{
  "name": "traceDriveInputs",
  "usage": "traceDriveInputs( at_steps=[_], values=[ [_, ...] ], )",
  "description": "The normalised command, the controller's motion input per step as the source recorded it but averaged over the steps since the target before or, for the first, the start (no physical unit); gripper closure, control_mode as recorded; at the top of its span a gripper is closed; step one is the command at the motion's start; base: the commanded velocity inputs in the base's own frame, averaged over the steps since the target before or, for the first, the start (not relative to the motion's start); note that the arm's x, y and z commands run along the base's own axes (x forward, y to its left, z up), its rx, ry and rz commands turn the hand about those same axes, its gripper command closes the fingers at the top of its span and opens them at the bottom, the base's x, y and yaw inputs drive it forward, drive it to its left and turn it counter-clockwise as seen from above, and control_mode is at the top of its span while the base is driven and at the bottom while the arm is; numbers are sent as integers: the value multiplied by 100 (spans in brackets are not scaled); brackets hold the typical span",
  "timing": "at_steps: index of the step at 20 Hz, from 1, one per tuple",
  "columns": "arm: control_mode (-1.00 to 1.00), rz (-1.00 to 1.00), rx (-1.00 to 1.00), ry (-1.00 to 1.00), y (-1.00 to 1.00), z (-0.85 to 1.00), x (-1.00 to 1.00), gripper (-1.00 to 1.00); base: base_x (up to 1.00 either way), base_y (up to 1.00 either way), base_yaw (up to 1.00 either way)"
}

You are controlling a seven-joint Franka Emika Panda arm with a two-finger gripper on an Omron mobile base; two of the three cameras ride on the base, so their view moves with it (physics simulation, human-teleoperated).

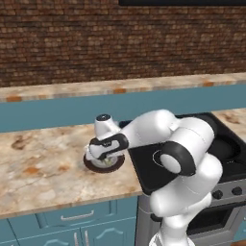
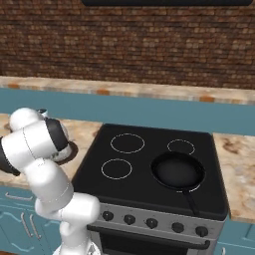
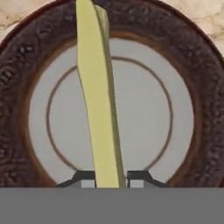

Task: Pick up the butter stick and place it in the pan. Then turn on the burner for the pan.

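A: Where is the butter stick [image 3: 98, 100] right now?

B: On the round plate [image 3: 26, 83], the one with the dark brown rim and grey centre. In the hand view the stick runs as a long pale yellow-green strip from the plate's far rim down to the claw [image 3: 110, 177].

A: And the claw itself?

B: Clenched on the butter stick. The two dark fingertips [image 3: 85, 176] sit tight against either side of its near end, with no gap showing between them and the stick.

A: Is the stick lifted off the plate?

B: I cannot tell; it lies across the plate's grey centre in that view.

A: Where does the plate sit on the worktop [image 1: 43, 163]?

B: In the left base view it is on the marbled worktop about midway between its front and back edges, just beside the left edge of the black cooktop [image 2: 149, 164]. The arm's hand [image 1: 106, 144] hangs right over it there, hiding most of it.

A: And the pan [image 2: 178, 171]?

B: An all-black skillet on the cooktop's front right area, its short handle pointing toward the front edge, above the row of knobs [image 2: 152, 223]. It is well apart from the plate.
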Motion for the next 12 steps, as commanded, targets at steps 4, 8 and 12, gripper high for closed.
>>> traceDriveInputs(
  at_steps=[4,8,12],
  values=[
    [-100,0,0,-19,-37,45,-36,100,0,0,0],
    [-100,-2,0,-16,-63,53,-33,100,0,0,0],
    [-100,-4,2,-10,-77,56,-17,100,0,0,0]
  ],
)
